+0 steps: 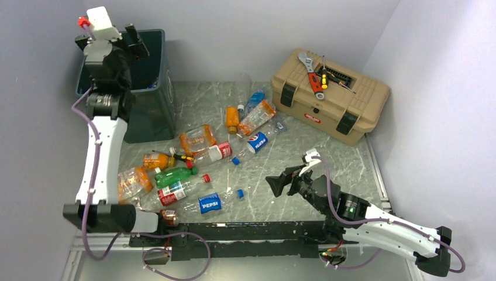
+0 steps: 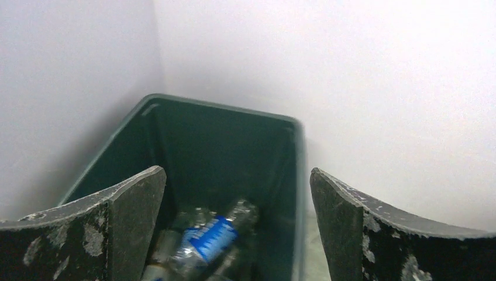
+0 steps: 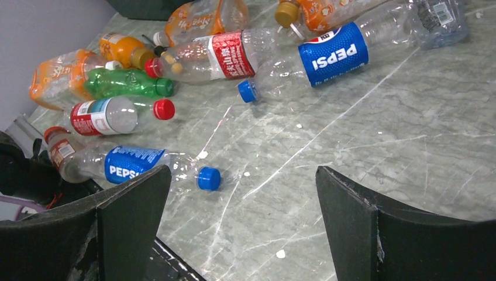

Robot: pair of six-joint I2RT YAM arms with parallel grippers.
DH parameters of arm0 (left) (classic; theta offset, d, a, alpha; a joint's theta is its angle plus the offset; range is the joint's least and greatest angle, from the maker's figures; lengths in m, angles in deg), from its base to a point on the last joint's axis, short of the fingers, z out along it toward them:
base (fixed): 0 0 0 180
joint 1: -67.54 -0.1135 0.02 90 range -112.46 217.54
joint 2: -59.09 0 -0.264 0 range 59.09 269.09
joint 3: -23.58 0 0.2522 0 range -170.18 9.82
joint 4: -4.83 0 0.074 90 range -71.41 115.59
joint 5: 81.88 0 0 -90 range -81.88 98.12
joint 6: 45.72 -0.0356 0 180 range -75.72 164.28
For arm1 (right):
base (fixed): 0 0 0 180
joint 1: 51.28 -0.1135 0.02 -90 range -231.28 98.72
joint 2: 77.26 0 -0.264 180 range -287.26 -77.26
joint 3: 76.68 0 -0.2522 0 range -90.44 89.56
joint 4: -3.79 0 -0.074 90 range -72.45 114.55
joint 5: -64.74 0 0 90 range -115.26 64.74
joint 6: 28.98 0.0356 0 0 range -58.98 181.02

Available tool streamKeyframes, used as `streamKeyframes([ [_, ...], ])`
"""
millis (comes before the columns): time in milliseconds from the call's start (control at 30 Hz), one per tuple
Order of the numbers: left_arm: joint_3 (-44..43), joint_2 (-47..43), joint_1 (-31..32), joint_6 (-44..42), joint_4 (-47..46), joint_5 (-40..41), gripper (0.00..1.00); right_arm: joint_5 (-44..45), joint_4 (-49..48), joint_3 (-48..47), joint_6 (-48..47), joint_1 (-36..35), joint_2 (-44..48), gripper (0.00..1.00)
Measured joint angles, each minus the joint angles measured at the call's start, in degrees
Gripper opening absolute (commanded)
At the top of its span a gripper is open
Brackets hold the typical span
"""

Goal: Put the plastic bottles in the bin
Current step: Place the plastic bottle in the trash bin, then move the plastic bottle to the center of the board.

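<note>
Both pincers are standing spread wide and gripping nothing. The left pincer (image 1: 135, 41) is hanging high over the open top of the tall dark green-grey rectangular plastic bin (image 1: 153, 111), which is sitting in the far left corner of the grey marbled table (image 1: 281, 164), against the walls. In the left wrist view its two dark fingers (image 2: 134, 211) are framing the inside of the bin, where a clear plastic bottle with a blue label (image 2: 213, 237) is lying on top of other clear bottles at the bottom, slightly blurred.

The right pincer (image 1: 275, 182) is hovering low over the table to the right of the bottles, pointing left toward them.

Many plastic bottles are lying on their sides across the middle and left of the table. A clear blue-capped Pepsi bottle (image 1: 209, 202) is resting nearest the arm bases, close to the right pincer's left finger in the right wrist view. Just beyond it are lying a clear red-capped bottle with a red and white label (image 1: 181, 188) and a green bottle (image 1: 174, 175). A crumpled orange bottle (image 1: 197, 139) and a second Pepsi bottle (image 1: 257, 141) are lying farther back.

A tan toolbox with black latches (image 1: 327, 96) is sitting at the far right, with a wrench (image 1: 310, 70) and yellow-handled screwdrivers (image 1: 323, 75) on its lid.
</note>
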Motion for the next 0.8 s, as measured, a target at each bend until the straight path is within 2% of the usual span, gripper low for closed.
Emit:
streamKeyframes([
  [167, -0.81, -8.13, 2.6, 4.52, 4.13, -9.94, 0.93, 0.33, 0.83, -1.42, 0.09, 0.0, -0.98, 1.0],
  [267, -2.12, -11.26, 7.23, 6.08, 7.61, -17.68, 0.93, 0.39, 0.92, -2.67, 0.24, 0.0, -2.03, 1.0],
  [433, -1.57, -11.67, 17.35, 5.11, 15.41, -30.56, 0.93, 1.7, 2.03, -5.38, 1.68, 0.0, -6.8, 0.99],
  [600, 14.03, -12.33, 22.86, 3.39, 18.16, -39.87, 0.93, 4.59, 2.97, -6.97, 4.72, 0.0, -14.88, 0.97],
  [800, 36.94, -16.72, 23.37, 3.65, 17.7, -43.45, 0.93, 4.57, 2.03, -6.97, 7.89, 2.29, -23.8, 0.96],
])
